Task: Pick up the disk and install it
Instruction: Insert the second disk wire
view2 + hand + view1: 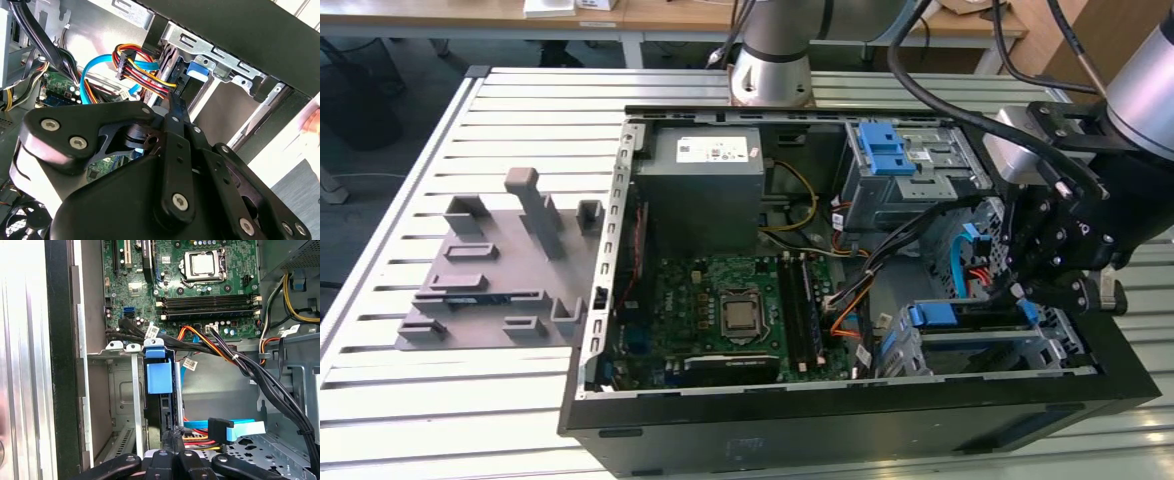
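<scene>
On the slatted metal table [400, 400], a grey plastic fixture [494, 275] lies left of the open black computer case [854, 420], which holds a green motherboard [727, 310] and grey power-supply box [710, 165]. At its right, the blue-framed silver disk [162, 390] stands edgewise in the drive bay, the black end effector [172, 435] shut with its fingertips at the disk's edge.
</scene>
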You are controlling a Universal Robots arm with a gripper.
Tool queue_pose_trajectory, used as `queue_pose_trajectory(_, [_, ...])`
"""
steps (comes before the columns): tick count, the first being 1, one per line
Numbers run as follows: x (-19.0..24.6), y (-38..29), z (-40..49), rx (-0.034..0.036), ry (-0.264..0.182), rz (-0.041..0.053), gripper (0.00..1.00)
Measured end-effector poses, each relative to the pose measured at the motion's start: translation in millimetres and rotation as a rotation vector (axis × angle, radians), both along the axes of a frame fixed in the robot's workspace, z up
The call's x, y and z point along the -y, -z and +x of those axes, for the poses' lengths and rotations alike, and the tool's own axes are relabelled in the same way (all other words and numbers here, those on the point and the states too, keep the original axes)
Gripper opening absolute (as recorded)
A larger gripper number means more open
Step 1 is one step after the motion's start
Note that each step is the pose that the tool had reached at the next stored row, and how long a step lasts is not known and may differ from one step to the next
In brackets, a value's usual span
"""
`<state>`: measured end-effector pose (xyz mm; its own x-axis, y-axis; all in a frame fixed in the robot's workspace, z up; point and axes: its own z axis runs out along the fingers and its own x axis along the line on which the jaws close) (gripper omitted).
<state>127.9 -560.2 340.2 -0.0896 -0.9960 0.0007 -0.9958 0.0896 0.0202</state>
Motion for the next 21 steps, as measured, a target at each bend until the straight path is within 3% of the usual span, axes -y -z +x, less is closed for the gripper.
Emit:
queue_pose_trajectory(3, [0.0, -0.1, -0.9, 0.0001, 0.0, -0.0001, 0.11])
queue_pose_trajectory(4, [0.0, 0.0, -14.6, 0.0029, 0.0, 0.0, 0.11])
queue_pose_trajectory(21, [0.0, 0.0, -32.1, 0.0057, 0.0, 0.0, 0.11])
